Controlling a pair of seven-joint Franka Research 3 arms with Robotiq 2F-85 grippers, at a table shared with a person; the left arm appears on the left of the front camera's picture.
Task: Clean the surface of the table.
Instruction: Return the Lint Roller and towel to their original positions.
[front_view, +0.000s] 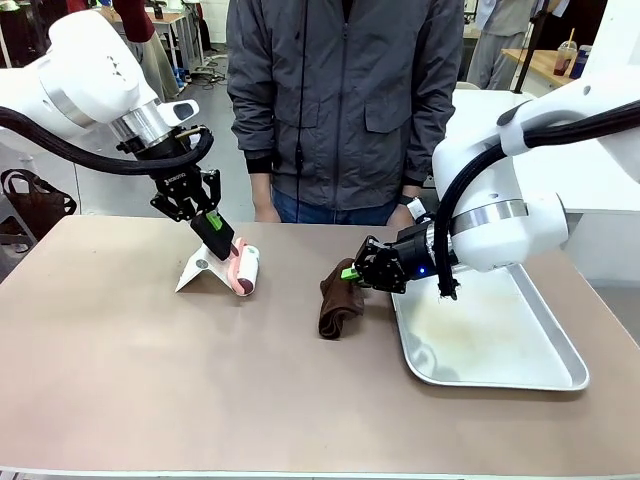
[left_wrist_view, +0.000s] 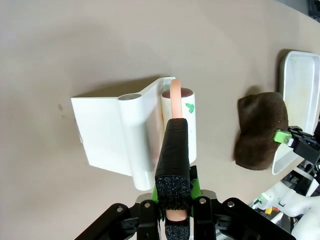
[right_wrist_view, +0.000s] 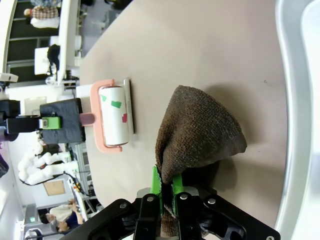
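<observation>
The taupe-brown table (front_view: 150, 380) spans the front view. My left gripper (front_view: 215, 228) is shut on the pink handle of a lint roller (front_view: 246, 268) whose white roll (left_wrist_view: 184, 120) lies beside its white cover (left_wrist_view: 112, 130) at the table's back left. In the right wrist view the roller (right_wrist_view: 114, 120) has small green scraps stuck to it. My right gripper (front_view: 352, 272) is shut on a dark brown cloth (front_view: 338, 298), which droops onto the table near the middle. The cloth (right_wrist_view: 197, 132) bunches up from between the green pads.
A shiny silver tray (front_view: 520, 375) lies on the table's right side, just right of the cloth. A person in a grey jacket (front_view: 345, 100) stands at the far edge, hands (front_view: 265, 212) hanging by the table.
</observation>
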